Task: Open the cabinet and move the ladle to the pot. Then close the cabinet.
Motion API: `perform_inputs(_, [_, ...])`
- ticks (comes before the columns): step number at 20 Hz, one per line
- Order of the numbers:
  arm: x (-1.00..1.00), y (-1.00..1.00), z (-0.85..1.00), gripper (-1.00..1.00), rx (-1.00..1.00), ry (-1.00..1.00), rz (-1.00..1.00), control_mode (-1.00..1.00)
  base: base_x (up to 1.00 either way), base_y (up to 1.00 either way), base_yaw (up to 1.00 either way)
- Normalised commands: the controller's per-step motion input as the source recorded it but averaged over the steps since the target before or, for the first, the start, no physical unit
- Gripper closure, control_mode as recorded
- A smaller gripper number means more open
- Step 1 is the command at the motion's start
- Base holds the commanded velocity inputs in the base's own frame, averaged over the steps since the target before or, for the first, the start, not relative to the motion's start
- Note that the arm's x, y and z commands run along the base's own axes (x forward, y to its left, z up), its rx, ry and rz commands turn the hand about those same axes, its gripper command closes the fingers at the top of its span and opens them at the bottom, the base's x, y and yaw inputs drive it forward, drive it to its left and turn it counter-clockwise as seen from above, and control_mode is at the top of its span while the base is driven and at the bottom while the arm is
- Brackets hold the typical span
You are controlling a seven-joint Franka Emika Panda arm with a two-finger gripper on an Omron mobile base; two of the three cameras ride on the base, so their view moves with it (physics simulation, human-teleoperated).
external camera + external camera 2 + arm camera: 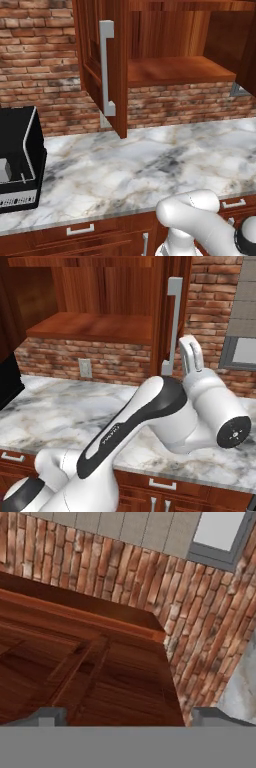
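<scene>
The cabinet (175,70) hangs on the brick wall with both doors swung open; its lower shelf (95,326) shows bare wood. The left door's silver bar handle (106,67) faces me in the left base view. The right door (162,311) stands edge-on, its handle (174,321) just left of my gripper (191,353). The gripper points up beside that door, open and holding nothing. In the hand view the gripper (129,716) looks at the door's wooden panel (85,662), fingertips (47,716) far apart. The ladle and the pot are out of view.
A marble counter (150,160) runs below the cabinet, with a black appliance (17,160) at its left end. A wall outlet (85,367) sits under the shelf. A window (245,353) is right of the right door. Drawer fronts (80,230) line the counter's front.
</scene>
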Motion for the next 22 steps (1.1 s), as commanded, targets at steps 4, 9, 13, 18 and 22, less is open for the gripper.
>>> perform_inputs(4, [0.52,0.0,-0.02,-1.0,0.07,-0.02,0.11,-1.0,0.0,0.0,0.0])
perform_inputs(9, [0.07,0.07,0.0,-1.0,0.02,-0.08,0.28,-1.0,0.0,0.0,0.0])
perform_inputs(13, [0.0,0.39,0.0,-1.0,0.0,-0.07,0.34,-1.0,0.0,0.0,0.0])
perform_inputs(18, [-0.04,0.57,0.03,-1.0,0.0,-0.11,0.2,-1.0,0.0,0.0,0.0])
perform_inputs(22, [0.0,0.66,0.06,-1.0,0.0,-0.03,0.0,-1.0,0.0,0.0,0.0])
